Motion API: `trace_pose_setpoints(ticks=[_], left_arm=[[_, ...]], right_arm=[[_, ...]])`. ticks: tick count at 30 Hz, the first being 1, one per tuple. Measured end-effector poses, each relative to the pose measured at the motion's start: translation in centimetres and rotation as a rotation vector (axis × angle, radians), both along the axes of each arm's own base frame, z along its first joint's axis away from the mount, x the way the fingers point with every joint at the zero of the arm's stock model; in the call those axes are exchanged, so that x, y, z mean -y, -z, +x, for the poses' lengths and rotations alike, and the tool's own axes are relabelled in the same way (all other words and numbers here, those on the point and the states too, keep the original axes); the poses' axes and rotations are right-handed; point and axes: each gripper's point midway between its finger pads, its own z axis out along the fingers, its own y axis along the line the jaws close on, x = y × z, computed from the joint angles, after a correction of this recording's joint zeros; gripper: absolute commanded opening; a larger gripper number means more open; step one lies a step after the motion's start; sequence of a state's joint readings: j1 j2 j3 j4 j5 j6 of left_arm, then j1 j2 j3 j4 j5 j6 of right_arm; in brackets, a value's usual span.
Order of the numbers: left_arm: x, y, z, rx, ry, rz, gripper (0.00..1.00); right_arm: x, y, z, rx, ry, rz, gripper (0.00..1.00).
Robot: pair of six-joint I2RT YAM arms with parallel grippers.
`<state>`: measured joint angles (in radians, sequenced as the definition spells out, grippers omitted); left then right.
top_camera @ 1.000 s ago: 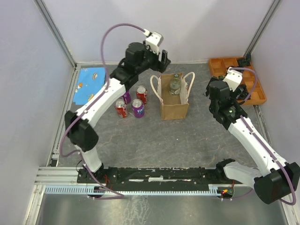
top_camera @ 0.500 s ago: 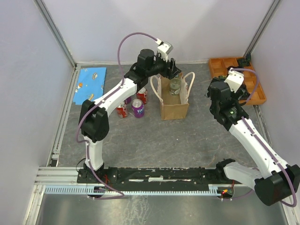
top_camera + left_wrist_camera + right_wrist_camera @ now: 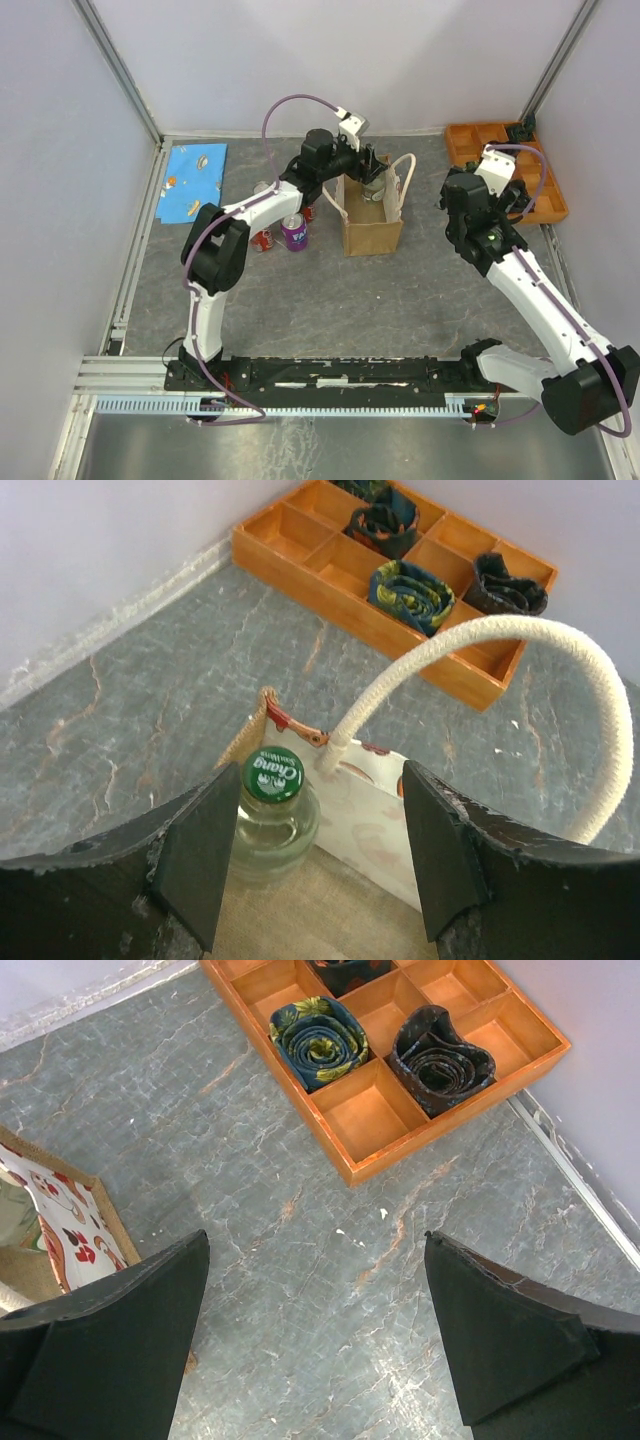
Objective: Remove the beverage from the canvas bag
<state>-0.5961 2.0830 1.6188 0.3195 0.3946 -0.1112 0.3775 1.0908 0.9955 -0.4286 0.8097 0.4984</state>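
On the grey stone-patterned table [image 3: 400, 290], the small tan-brown canvas bag [image 3: 372, 232] stands upright with the clear glass bottle with a green cap [image 3: 272, 780] inside. Just over the bag's mouth is the left gripper [image 3: 320, 770], its black fingers parted and the cap close beside one of them. Farther right, the right gripper [image 3: 317, 1240] hangs spread wide and empty, before the orange wooden compartment tray [image 3: 365, 1120].

I see the bottle [image 3: 272, 810] in the canvas bag [image 3: 372, 232] on the desk [image 3: 380, 300], cans [image 3: 295, 235] left, tray [image 3: 470, 140] back right.
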Motion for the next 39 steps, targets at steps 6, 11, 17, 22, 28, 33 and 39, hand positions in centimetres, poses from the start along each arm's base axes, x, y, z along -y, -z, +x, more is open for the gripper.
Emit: trace_pose_setpoints(ticks=[6,11,17,22,28,33,39], left_arm=[[0.3,-0.5,1.2,0.07,-0.02,-0.035,0.72],[0.7,0.3,1.8,0.092,-0.025,-0.045,0.67],[0.9,1.3,2.2,0.106,-0.02,-0.041,0.67],[1.3,1.8,2.3,0.122,-0.006,-0.053,0.66],[1.7,2.4,2.3,0.137,0.013,-0.065,0.62],[1.9,2.4,2.2,0.144,0.028,-0.071,0.57],[1.8,2.6,2.2,0.136,0.028,-0.065,0.54]], right_arm=[[-0.1,0.3,0.3,-0.026,-0.012,-0.02,0.96],[-0.5,0.0,0.9,-0.03,-0.025,-0.024,0.96],[-0.8,0.3,1.3,-0.049,-0.037,-0.025,0.96],[-1.1,0.4,1.7,-0.065,-0.051,-0.031,0.97],[-1.3,0.6,2.0,-0.08,-0.06,-0.041,0.97],[-1.3,0.7,2.1,-0.086,-0.061,-0.046,0.97],[-1.1,0.7,2.1,-0.086,-0.056,-0.044,0.97]])
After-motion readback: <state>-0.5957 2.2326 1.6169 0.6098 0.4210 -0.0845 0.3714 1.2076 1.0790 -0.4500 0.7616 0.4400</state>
